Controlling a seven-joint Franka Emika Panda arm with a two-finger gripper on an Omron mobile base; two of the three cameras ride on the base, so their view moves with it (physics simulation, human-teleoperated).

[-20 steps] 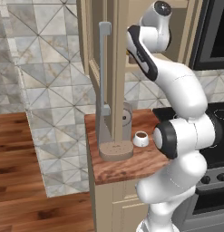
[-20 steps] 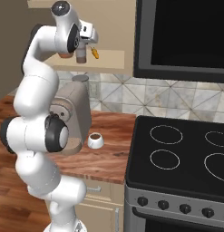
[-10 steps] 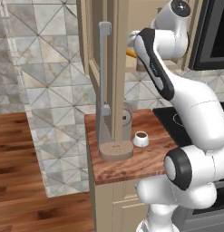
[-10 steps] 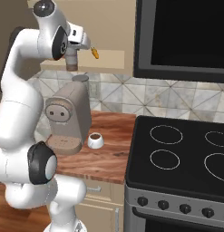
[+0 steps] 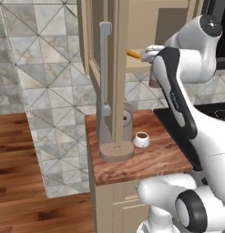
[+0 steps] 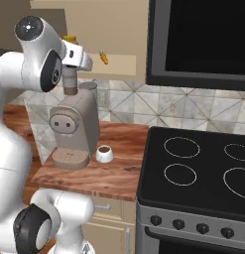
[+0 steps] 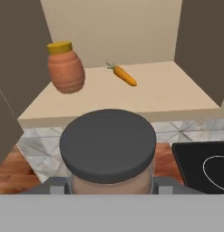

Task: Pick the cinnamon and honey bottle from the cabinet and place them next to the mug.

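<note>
A: Start at the claw [image 7: 109, 192]. What has it got?

B: It is clamped on the cinnamon [image 7: 109, 154]; in the hand view the dark cap sits right above the fingertips. In the right base view the jar [image 6: 70, 82] hangs under the hand, out in front of the cabinet [image 7: 131, 97], above the coffee machine [image 6: 74, 126].

A: So the step is carrying it down to the mug?

B: I judge so. The mug [image 6: 104, 154] stands on the counter [image 6: 114, 176] at about 3 o'clock from the machine's round base, just beside it. Doing it well means swinging wide of the machine's top, keeping the jar upright, and setting it down on the bare wood near the mug's stove side without nudging the cup.

A: And the containers?

B: The cabinet shelf holds the honey bottle [image 7: 65, 68] at 10 o'clock in the hand view, upright and capped, with a carrot [image 7: 122, 74] lying at its 3 o'clock, apart from it. The mug's inside looks dark brown; whether that is drink I cannot tell.
</note>
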